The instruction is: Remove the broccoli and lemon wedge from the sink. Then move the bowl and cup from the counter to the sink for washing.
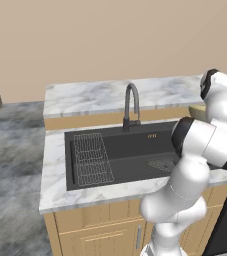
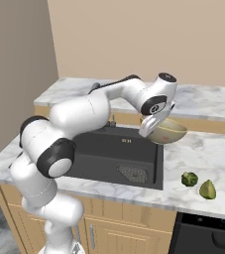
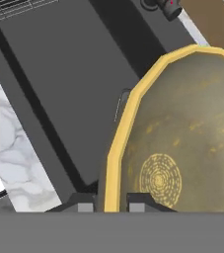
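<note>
The gripper [image 2: 152,130] is holding the tan-yellow bowl [image 2: 167,131] by its rim, with the fingers [image 3: 85,203] clamped on either side of the yellow edge, one inside the glossy hollow and one outside. The bowl is hanging tilted in the air at the right end of the sink [image 2: 115,154], partly over the black basin and partly over the marble tabletop [image 2: 208,154]. The broccoli [image 2: 189,179] and the lemon wedge [image 2: 207,189] are lying just beside each other on the tabletop to the right of the basin, so the clearing half of the task looks done. I cannot pick out the cup here.

The step in hand appears to be carrying the bowl into the sink. To do it well, the arm should be bringing the bowl fully over the open floor of the basin before lowering, since its far edge looks likely to catch the sink wall if it drops from where it is. A rim pinch on a wide bowl gives a long lever, so a slow, level descent is wise. Aiming for the bare floor between the drain strainer [image 2: 134,173] and the wire grid rack [image 1: 92,159], and well apart from the faucet [image 1: 131,106], should let it settle flat. The fingers should be parting only once the base is resting.
</note>
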{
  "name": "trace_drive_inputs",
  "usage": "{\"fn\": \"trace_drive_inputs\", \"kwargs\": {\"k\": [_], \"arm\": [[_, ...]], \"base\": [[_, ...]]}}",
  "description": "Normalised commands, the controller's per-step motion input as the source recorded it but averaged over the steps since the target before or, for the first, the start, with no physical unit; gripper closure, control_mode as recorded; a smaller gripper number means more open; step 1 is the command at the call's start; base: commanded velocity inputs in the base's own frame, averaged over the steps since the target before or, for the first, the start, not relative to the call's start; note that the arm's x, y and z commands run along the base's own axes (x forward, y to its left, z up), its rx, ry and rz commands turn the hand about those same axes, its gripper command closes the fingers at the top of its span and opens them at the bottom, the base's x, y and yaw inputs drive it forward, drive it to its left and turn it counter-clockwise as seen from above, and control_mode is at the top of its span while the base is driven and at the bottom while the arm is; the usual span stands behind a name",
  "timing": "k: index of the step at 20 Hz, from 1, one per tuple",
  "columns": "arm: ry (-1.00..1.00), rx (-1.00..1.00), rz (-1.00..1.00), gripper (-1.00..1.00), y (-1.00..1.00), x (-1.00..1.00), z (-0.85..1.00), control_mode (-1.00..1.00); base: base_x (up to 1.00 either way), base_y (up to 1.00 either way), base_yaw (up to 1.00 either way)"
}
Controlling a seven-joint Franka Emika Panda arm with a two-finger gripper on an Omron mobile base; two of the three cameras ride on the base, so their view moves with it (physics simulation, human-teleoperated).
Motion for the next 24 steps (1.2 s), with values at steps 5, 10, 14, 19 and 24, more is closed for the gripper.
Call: {"fn": "trace_drive_inputs", "kwargs": {"k": [5, 10, 14, 19, 24], "arm": [[0.01, 0.0, 0.18, 1.0, 0.15, -0.07, 0.01, -1.0], [0.0, 0.01, 0.15, 1.0, 0.1, -0.05, -0.01, -1.0], [0.0, 0.02, 0.13, 1.0, 0.14, -0.05, -0.03, -1.0], [0.0, 0.03, 0.12, 1.0, 0.2, 0.0, -0.06, -1.0], [0.0, 0.06, 0.11, 1.0, 0.19, 0.0, -0.12, -1.0]], "base": [[0.0, 0.0, 0.0], [0.0, 0.0, 0.0], [0.0, 0.0, 0.0], [0.0, 0.0, 0.0], [0.0, 0.0, 0.0]]}}
